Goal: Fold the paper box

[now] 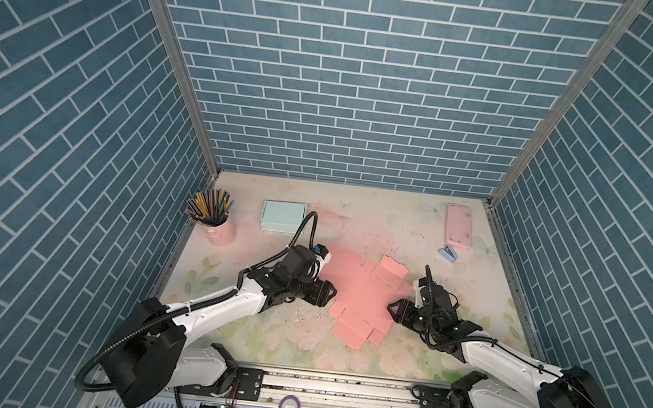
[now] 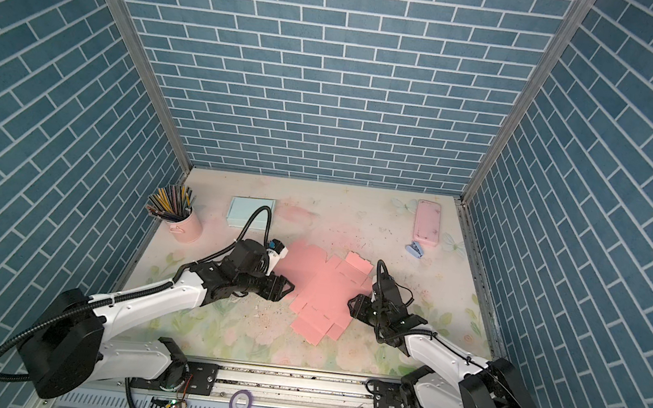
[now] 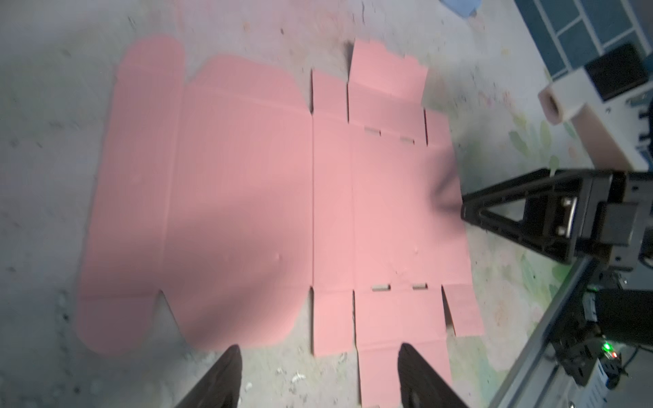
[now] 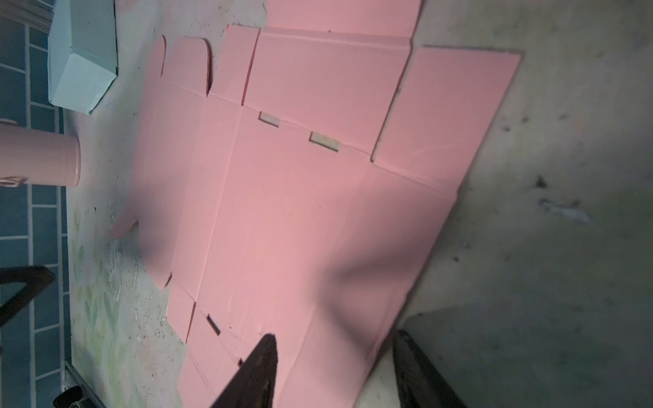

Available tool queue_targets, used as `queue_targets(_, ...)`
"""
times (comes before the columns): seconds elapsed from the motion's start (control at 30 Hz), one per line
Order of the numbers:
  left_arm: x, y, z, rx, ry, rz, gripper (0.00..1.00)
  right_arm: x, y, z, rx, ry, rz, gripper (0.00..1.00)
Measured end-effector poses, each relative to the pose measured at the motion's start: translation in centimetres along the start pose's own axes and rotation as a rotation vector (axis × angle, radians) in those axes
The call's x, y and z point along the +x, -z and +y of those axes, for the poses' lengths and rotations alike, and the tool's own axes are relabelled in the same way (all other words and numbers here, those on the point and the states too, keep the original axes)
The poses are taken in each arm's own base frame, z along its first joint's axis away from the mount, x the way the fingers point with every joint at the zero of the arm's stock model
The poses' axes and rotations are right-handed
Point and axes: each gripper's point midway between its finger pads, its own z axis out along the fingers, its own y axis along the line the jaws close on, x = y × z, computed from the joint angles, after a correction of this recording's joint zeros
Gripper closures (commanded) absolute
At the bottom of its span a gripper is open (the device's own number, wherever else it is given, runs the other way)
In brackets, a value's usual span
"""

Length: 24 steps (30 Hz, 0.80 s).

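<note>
Pink paper box blank [image 1: 360, 297] [image 2: 327, 293], unfolded, lying flat near the middle of the floral desk [image 1: 356, 225], flaps and slots spread out; one far flap is slightly raised. The left tool [image 1: 331, 293] sits at the blank's left edge, released. In the left wrist view its fingers [image 3: 226, 378] stand apart, one over bare desk and the other over a flap of the blank [image 3: 247, 194]. The right tool [image 1: 392, 307] is at the blank's right edge, also released. In the right wrist view its fingers [image 4: 258, 371] straddle that edge without clamping the blank [image 4: 300, 212].

Surroundings, all apart from the blank:
- pink cup of pencils [image 1: 221, 231], far left
- folded light blue box [image 1: 282, 216], behind the left arm
- pink case [image 1: 458, 227] with a small blue stapler [image 1: 449, 253] just beside it, far right
- purple tape roll [image 1: 288, 406], on the front rail
</note>
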Motion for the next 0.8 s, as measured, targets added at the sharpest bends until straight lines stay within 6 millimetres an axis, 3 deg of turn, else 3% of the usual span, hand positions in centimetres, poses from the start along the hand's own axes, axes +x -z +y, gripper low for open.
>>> queue_targets(0.13,-0.7,-2.2,2.6,-0.06,0.022,0.039,0.3,-0.7,-0.1,-0.2,-0.015,-0.022,-0.019,0.47)
queue_targets(0.37,1.9,-5.3,5.4,-0.153,0.001,0.157,0.3,-1.1,-0.3,-0.1,-0.045,-0.044,-0.026,0.48)
queue_targets(0.8,2.4,-5.5,5.2,-0.133,-0.001,0.105,0.31,-2.2,-1.4,0.6,-0.113,-0.079,-0.038,0.55)
